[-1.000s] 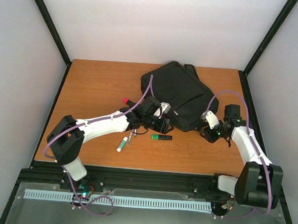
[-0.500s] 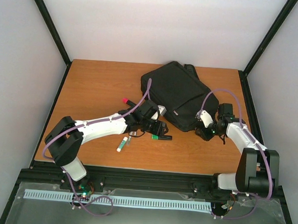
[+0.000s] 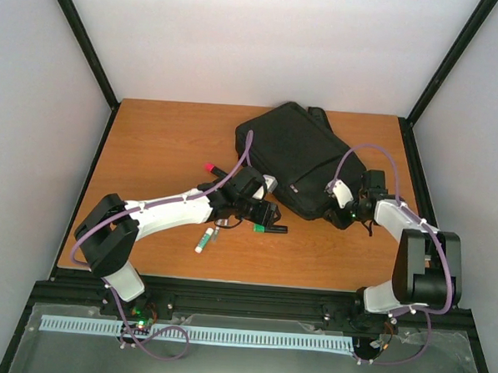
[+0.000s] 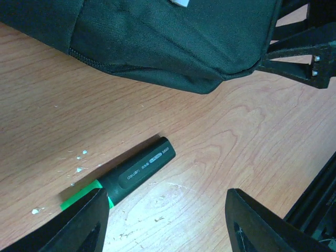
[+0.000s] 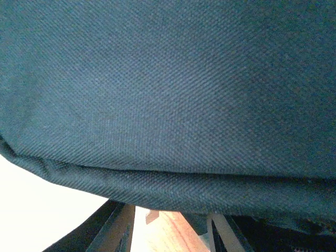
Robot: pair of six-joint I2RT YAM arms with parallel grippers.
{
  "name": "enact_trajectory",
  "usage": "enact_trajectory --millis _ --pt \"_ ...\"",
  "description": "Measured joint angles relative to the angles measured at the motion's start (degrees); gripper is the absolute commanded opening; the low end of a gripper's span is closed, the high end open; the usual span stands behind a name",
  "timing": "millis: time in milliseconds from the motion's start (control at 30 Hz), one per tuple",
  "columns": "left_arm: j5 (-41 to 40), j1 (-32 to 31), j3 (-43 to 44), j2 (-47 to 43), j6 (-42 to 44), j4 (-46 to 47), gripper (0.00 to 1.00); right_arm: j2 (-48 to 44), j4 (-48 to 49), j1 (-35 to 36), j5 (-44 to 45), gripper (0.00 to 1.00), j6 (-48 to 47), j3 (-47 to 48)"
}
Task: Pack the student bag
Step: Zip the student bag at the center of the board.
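The student bag [image 3: 296, 156] is a large black fabric backpack lying flat at the back of the table. A green highlighter with a black cap [image 4: 136, 170] lies on the wood just in front of the bag [image 4: 168, 37]. My left gripper [image 4: 165, 226] hovers open over it, the green end beside the left finger [image 4: 79, 226], nothing between the jaws. My right gripper [image 3: 341, 210] is pushed against the bag's near right corner. In the right wrist view black fabric [image 5: 168, 94] fills the frame and hides the tips of the right gripper [image 5: 168, 223]; only the finger bases show, apart.
A white-and-green marker [image 3: 203, 240] lies near the left forearm. A red-capped pen [image 3: 210, 166] sits behind that arm. The highlighter [image 3: 270, 228] is just under the left gripper [image 3: 264, 212]. Bag straps [image 3: 319, 117] trail off the far corner.
My right arm has swung in to the left until its gripper meets the bag's corner. The left gripper dropped slightly over the highlighter, then held still.
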Motion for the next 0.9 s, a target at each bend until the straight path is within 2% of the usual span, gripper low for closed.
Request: enact_trajectory --millis 200,333,500,667,800,900 --pt "-0.3 0.0 -0.4 0.0 0.0 0.0 0.63 1.5 1.0 0.6 0.7 0.39 0.4 0.0" --pt "-0.4 0.0 -0.6 0.0 0.0 0.0 0.63 1.5 1.5 1.0 2.8 0.22 0.5 -0.2" --pt "-0.4 0.0 -0.6 0.0 0.0 0.0 0.63 0.4 2.5 1.1 4.8 0.11 -0.1 -1.7" --pt "-0.4 0.0 -0.7 0.0 0.0 0.1 0.63 -1.0 2.3 1.2 5.6 0.1 -0.5 -2.3" --pt "-0.4 0.0 -1.2 0.0 0.0 0.3 0.63 -1.2 1.8 1.2 5.5 0.19 -0.6 -2.3" --pt "-0.4 0.0 -1.6 0.0 -0.1 0.3 0.63 -1.2 1.3 1.2 5.6 0.2 -1.0 -2.4"
